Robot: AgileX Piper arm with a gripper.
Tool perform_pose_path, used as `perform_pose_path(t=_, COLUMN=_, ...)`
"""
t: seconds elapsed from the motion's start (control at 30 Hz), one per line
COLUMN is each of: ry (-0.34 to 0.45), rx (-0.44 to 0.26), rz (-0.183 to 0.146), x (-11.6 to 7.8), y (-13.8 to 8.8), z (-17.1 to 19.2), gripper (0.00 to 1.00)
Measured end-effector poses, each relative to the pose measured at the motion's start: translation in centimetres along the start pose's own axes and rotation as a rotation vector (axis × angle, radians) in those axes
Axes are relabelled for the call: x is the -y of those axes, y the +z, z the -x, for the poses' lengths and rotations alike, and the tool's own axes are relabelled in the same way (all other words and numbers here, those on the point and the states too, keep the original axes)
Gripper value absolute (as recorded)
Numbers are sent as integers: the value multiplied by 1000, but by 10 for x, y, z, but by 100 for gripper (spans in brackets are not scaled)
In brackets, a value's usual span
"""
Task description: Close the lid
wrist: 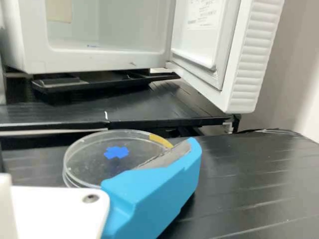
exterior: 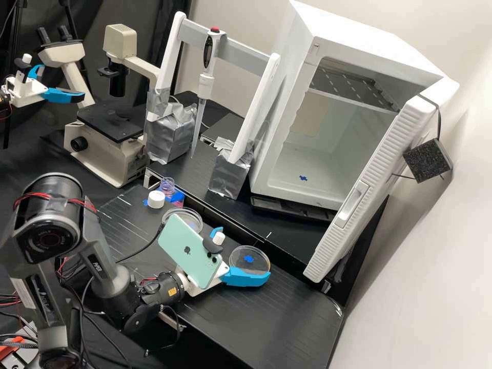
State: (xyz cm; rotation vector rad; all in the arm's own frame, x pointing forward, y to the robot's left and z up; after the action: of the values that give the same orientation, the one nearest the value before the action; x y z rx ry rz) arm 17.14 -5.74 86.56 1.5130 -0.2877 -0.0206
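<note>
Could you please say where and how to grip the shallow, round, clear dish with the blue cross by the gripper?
I would pinch its low side wall at two opposite points, coming from the side away from the raised black shelf, as the dish lies flat.

The gripper (exterior: 244, 253) hides part of the round dish (wrist: 90, 162), and the wrist view's edge crops the white cabinet (wrist: 114, 59).

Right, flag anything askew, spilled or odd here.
The ribbed white door of the boxy white cabinet stands wide open, and a round white cap sits beside a small clear bottle, which seems left uncapped. Nothing visibly spilled.
</note>
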Motion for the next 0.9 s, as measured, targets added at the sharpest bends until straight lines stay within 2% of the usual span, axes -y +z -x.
perform_pose_path(t=0.1, ry=10, rx=-5, rz=-10, x=0, y=1, z=-1, gripper=100)
perform_pose_path(t=0.57, ry=50, rx=8, rz=-18, x=-7, y=9, z=-4, gripper=100)
perform_pose_path(t=0.9, ry=61, rx=18, rz=8, x=-10, y=14, z=-11, gripper=100)
